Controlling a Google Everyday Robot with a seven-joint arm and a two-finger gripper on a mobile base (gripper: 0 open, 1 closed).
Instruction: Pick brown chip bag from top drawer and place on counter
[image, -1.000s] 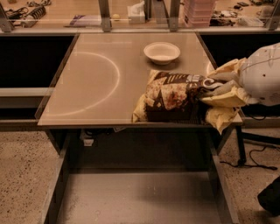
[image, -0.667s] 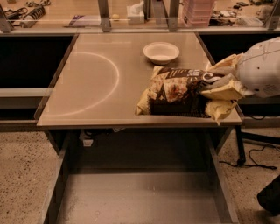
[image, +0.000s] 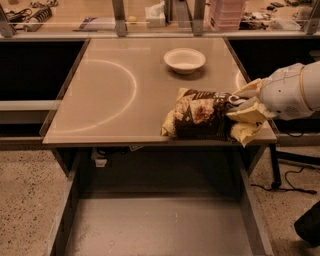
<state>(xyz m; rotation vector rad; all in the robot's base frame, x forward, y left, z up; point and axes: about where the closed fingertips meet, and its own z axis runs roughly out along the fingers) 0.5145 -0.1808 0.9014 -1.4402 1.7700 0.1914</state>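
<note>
The brown chip bag (image: 200, 116) lies on the counter (image: 110, 95) near its front right corner, its left end at the front edge. My gripper (image: 244, 107) reaches in from the right. Its pale yellow fingers (image: 248, 90) are closed around the bag's right end, one above and one below. The white arm housing (image: 287, 91) is behind it. The top drawer (image: 160, 225) stands pulled out below the counter, and its grey bottom shows nothing in it.
A white bowl (image: 184, 60) sits on the counter behind the bag. A cluttered bench with metal posts (image: 119, 15) runs along the back. Cables (image: 287, 182) lie on the floor at the right. A dark object (image: 310, 225) is at the lower right.
My gripper and the bag have come down a little, and the bag now rests flatter on the counter. The bowl and the drawer have not moved.
</note>
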